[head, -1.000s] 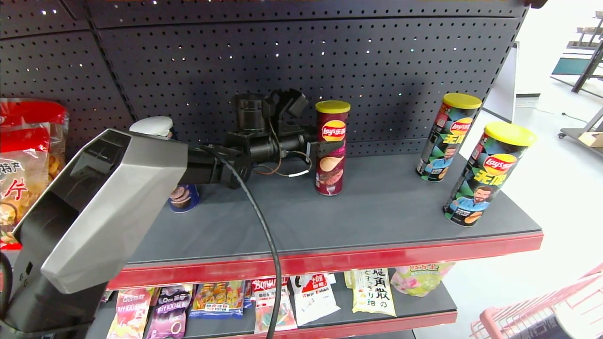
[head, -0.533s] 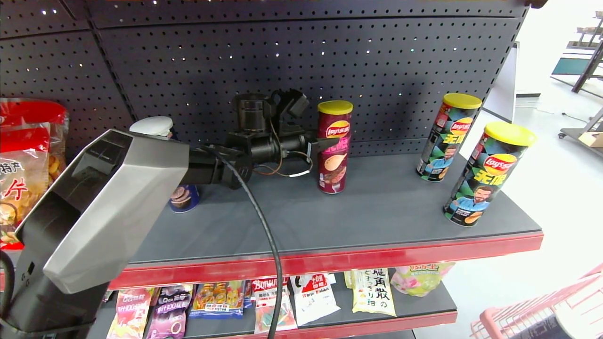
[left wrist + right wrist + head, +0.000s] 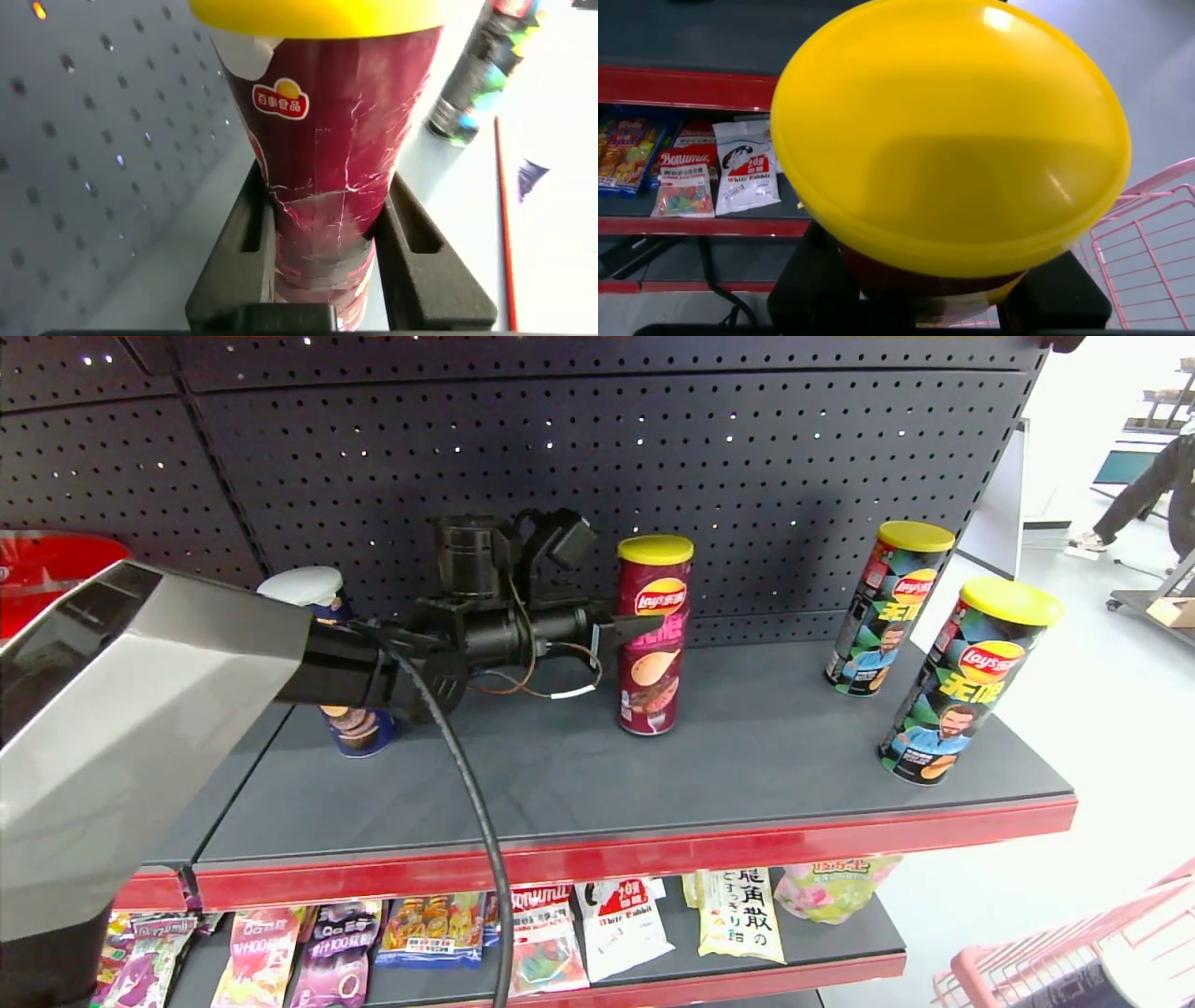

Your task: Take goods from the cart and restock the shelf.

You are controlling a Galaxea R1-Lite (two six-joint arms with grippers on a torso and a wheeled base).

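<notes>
Two cans are in hand at once. One maroon can (image 3: 651, 644) is clamped by the left gripper (image 3: 327, 219), with both jaws pressed flat against its sides. It is stood upright about midway along the shelf (image 3: 560, 775), nearer the back edge than the front. Its base appears to meet the shelf, though full contact cannot be confirmed. A second can (image 3: 948, 131) is held fast by the right gripper (image 3: 929, 303), low down beside the pink cart (image 3: 1148, 243).

If the maroon can is released before it is fully seated, it could be tipped. It could also be dragged over by a jaw that is drawn back askew. The white-lidded blue can (image 3: 359, 728) near the left end lies close under the left arm and could be knocked.

Both jaws on the maroon can are shown by the left wrist view. Its footing and the two green cans (image 3: 887, 611) near the right edge, well apart from it, are given by the head view. The second can's yellow lid is shown by the right wrist view, but its body is hidden.
</notes>
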